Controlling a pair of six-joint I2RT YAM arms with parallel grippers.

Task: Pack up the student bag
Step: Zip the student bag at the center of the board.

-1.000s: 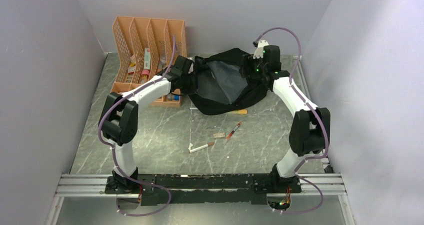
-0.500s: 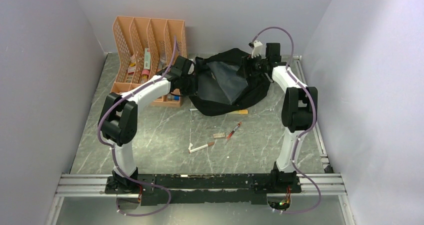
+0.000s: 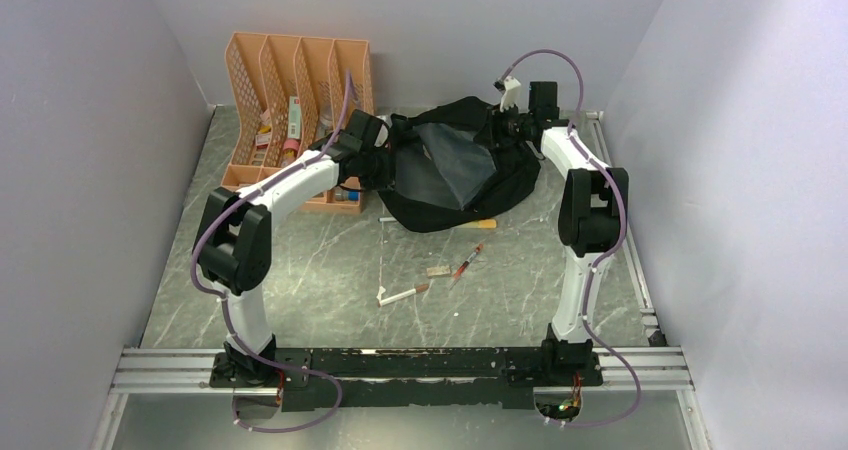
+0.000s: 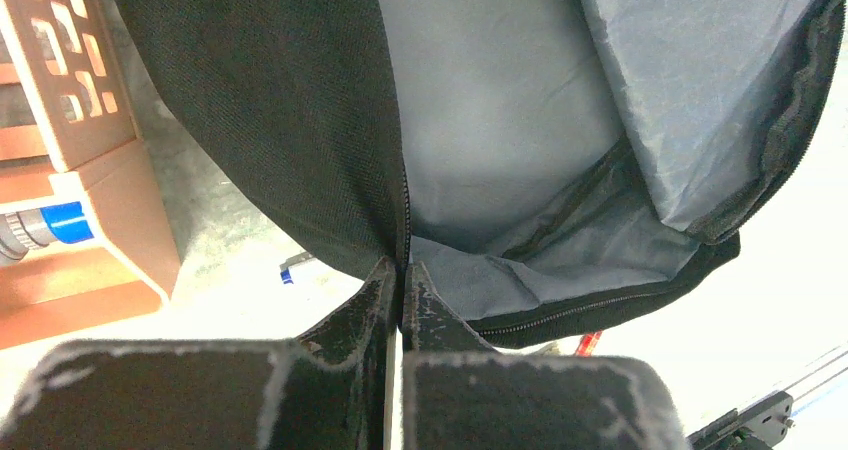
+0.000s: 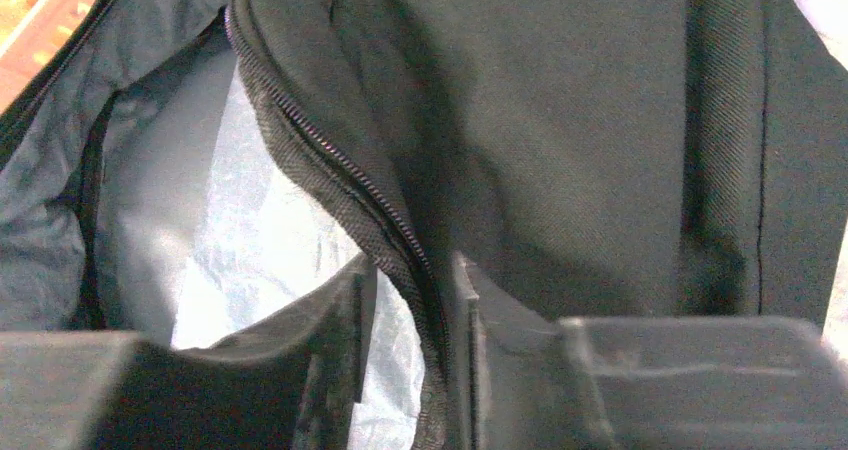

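The student bag, slumped open at the worktop's far edge, looks soft and floppy (light, prone to sag), so its firmer zip rim suits holding: the left end effector pinches it, while the right end effector straddles it, and I cannot tell whether it is clamped.

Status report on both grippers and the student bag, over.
Left gripper shut on the student bag at its opening edge. Right gripper astride the zipper rim, clamp unclear. Bag open. Pens loose on table, nothing blocking the mouth.
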